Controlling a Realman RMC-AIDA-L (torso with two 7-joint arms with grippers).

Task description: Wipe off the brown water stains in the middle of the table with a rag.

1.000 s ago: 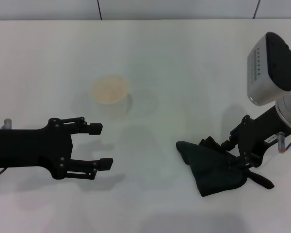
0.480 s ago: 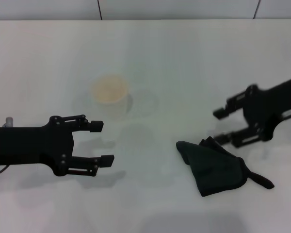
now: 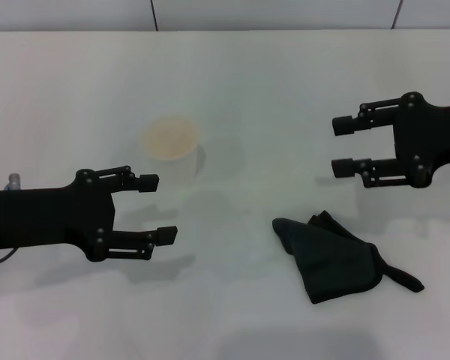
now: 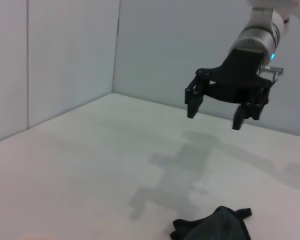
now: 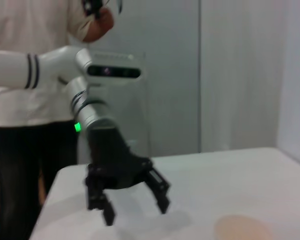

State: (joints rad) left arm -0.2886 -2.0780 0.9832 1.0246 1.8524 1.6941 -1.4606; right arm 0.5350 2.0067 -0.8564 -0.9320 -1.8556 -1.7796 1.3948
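The dark grey rag [image 3: 336, 259] lies crumpled on the white table [image 3: 285, 75] at the front right, its thin corner pointing right. It also shows in the left wrist view [image 4: 215, 227]. My right gripper [image 3: 341, 146] is open and empty, raised clear of the rag on its far side, and shows in the left wrist view [image 4: 213, 119]. My left gripper [image 3: 162, 208] is open and empty at the front left, and shows in the right wrist view [image 5: 136, 214]. I can make out no brown stain on the tabletop.
A white translucent cup [image 3: 172, 150] with orange-brown liquid in it stands left of centre, just beyond my left gripper. A person stands behind the table's far end in the right wrist view [image 5: 35, 100]. Walls close the far side.
My right gripper has lifted off the rag, turned level and moved away from it with its fingers open. The rag stays where it lay. The left gripper has barely shifted.
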